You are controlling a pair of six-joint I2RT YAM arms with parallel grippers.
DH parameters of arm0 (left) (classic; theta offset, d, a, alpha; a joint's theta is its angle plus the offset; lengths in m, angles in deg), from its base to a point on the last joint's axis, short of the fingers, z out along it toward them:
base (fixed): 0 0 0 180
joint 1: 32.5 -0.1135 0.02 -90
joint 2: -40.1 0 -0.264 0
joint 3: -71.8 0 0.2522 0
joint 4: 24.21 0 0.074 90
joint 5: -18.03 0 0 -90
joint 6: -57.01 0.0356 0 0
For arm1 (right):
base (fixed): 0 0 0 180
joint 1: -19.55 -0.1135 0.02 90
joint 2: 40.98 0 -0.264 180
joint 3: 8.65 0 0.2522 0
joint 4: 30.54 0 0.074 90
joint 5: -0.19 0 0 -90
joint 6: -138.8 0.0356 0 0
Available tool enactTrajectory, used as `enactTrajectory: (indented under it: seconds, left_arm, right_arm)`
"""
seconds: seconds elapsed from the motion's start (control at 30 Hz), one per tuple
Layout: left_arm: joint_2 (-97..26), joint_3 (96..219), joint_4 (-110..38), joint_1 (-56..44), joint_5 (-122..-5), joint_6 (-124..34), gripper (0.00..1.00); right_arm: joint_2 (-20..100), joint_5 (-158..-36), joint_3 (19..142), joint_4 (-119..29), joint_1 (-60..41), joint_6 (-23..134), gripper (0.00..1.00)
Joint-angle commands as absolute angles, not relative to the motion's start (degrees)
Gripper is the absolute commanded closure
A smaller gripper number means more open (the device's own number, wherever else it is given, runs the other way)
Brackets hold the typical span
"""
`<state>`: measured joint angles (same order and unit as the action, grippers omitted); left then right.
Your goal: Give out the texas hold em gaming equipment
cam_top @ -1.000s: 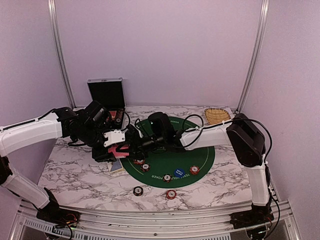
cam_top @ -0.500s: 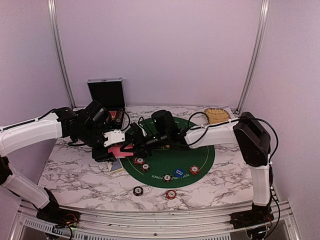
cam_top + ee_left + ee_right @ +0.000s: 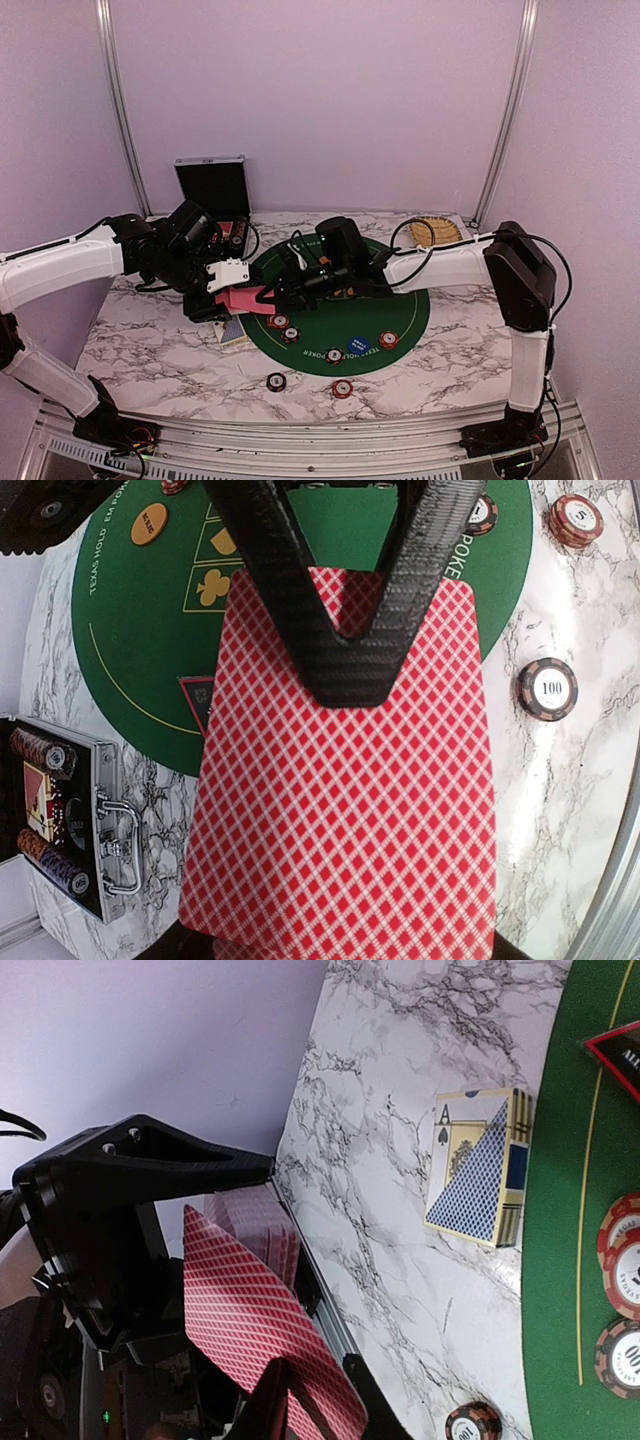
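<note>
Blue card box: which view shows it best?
Right wrist: the blue card box lies whole on the marble table, with the ace on its face clear. Top external shows it tiny and indistinct; left wrist doesn't show it.

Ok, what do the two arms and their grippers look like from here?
Both are alike: the left arm and right arm have white links between bulky black joints, with thin black cables looping loose alongside. A white block sits at the left wrist. The left gripper and right gripper have black tapering fingers; the right's show a woven, carbon-like texture.
</note>
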<state>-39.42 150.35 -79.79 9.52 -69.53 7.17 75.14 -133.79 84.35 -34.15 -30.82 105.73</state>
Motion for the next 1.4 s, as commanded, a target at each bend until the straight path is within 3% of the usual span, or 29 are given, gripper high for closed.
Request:
enactTrajectory:
  seconds: [0.0,0.17,0.63,1.1,1.37]
  left_arm:
    - [-37.2,150.7,-78.6,9.7,-70.0,7.7,1.00]
    - [-36.9,150.2,-78.7,9.7,-70.5,7.9,1.00]
    - [-36.5,149.6,-78.9,9.6,-71.2,8.6,1.00]
    - [-36.6,149.7,-79.3,9.6,-70.9,8.5,1.00]
    - [-36.9,149.5,-79.2,9.6,-70.4,8.3,1.00]
  right_arm:
    - [71.8,-132.4,83.9,-35.5,-29.8,105.3,0.85]
    - [69.8,-132.1,82.7,-36.8,-28.0,104.5,0.92]
    - [71.0,-132.5,85.2,-42.5,-20.4,99.3,0.95]
    - [89.4,-132.9,105.2,-47.2,-18.4,98.2,0.99]
    - [98.3,-131.0,114.5,-42.0,-17.2,102.6,1.00]
